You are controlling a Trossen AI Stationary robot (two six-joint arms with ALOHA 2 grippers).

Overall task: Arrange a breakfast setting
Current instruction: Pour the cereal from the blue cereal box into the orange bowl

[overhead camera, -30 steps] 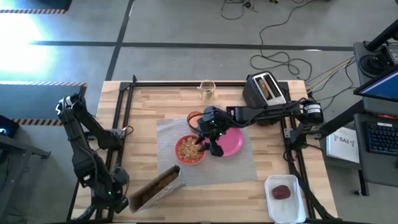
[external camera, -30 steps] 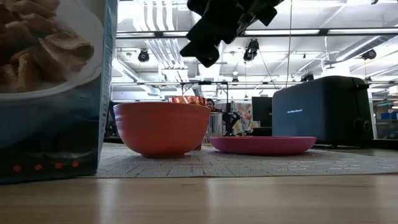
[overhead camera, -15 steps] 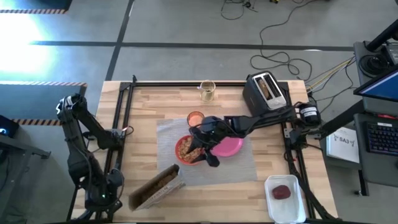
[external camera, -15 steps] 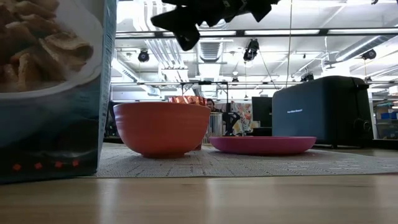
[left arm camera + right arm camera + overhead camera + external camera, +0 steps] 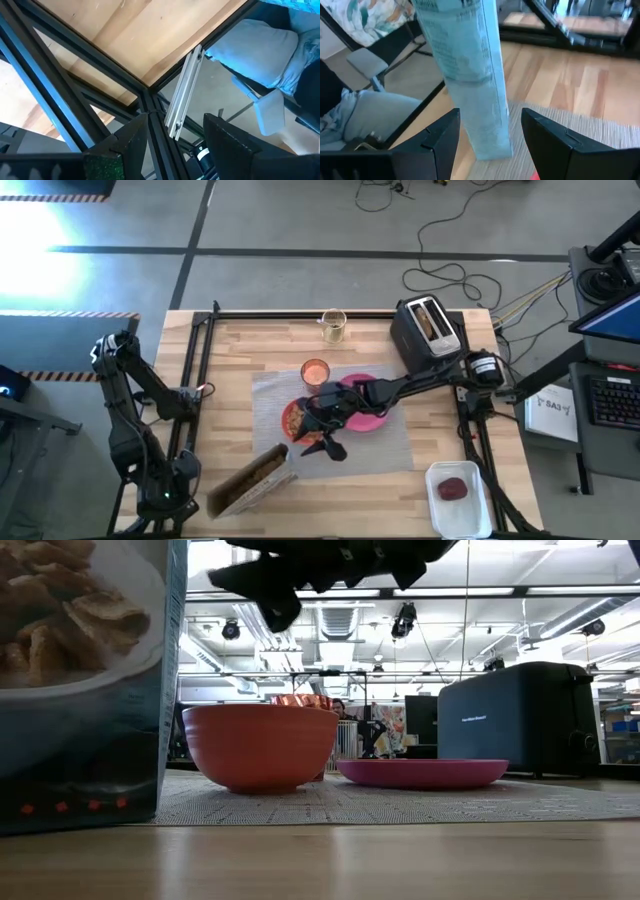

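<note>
— Where is the cereal box (image 5: 252,480) sitting?

— Lower left of the high view, on the worktop (image 5: 240,350), just off the placemat (image 5: 390,448) holding the bowl (image 5: 300,420) and plate (image 5: 372,408).

— And your fingers?

— My right gripper (image 5: 322,442) is hovering over the bowl's near edge, fingers apart and empty. I'm judging I should straddle the box's narrow spine squarely. My left arm is waiting at far left.
</note>
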